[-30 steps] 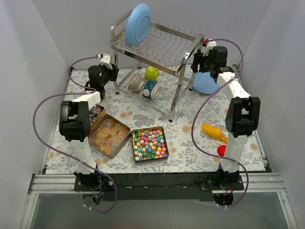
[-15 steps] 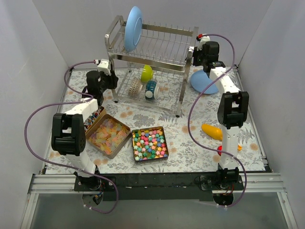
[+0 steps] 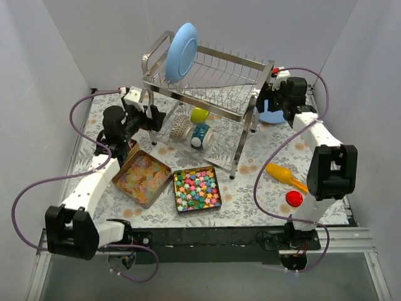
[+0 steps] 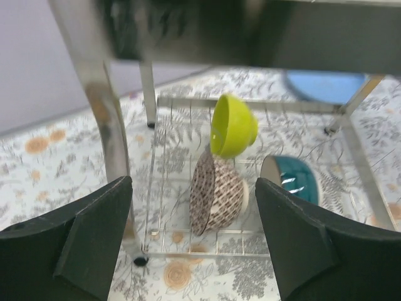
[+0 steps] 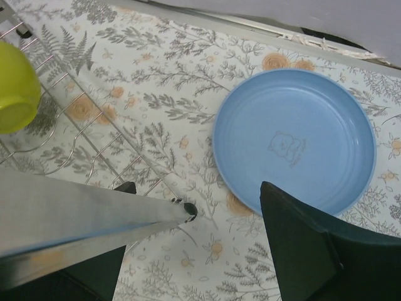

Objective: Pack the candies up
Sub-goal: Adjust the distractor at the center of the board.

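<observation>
Candies fill two open tins at the front of the table: pale orange-pink ones and bright mixed-colour ones. My left gripper is behind them at the left leg of the dish rack. In the left wrist view the left gripper is open, and the rack leg stands just inside the left finger. My right gripper is at the rack's right end. The right gripper is open too, and a rack leg crosses in front of its left finger.
Under the rack lie a yellow-green bowl, a patterned bowl and a teal cup. A blue plate stands in the rack, another blue plate lies on the table off the rack's right end. An orange scoop and red lid lie front right.
My left jaws have opened wide beside the rack leg. The rack has shifted and now sits askew. Both arms have swung outward.
</observation>
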Motion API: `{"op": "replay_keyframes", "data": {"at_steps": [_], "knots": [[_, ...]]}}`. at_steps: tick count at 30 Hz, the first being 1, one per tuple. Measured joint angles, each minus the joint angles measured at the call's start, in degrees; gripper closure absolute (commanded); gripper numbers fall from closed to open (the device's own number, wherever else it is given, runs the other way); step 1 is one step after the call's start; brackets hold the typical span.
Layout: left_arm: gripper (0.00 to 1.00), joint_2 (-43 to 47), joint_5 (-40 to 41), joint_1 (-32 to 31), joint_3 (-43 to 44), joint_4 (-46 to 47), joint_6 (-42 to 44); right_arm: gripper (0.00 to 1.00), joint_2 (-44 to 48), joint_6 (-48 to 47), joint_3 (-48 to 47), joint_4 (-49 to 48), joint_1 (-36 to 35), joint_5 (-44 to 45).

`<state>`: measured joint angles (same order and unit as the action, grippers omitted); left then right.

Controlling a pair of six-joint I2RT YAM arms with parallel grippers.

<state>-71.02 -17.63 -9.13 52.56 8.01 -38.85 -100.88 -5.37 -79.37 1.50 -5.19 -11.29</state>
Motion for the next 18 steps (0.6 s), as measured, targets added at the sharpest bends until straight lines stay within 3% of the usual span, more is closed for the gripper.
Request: {"op": "replay_keyframes", "data": {"at_steps": [4, 9, 18], "knots": [[0.21, 4.3, -0.4, -0.8, -0.1, 0.8, 0.1, 0.21, 2.8, -0.5, 3.4, -0.4, 0.3, -2.7], [0.23, -0.7, -0.3, -0.7, -0.1, 0.9, 1.8, 0.27, -0.6, -0.3, -0.1, -0.5, 0.4, -4.9], [0.23, -4.6, -0.2, -0.7, 0.0, 1.0, 3.5, 0.3, -20.7, -0.8, -28.1, 7.6, -0.5, -8.2]]}}
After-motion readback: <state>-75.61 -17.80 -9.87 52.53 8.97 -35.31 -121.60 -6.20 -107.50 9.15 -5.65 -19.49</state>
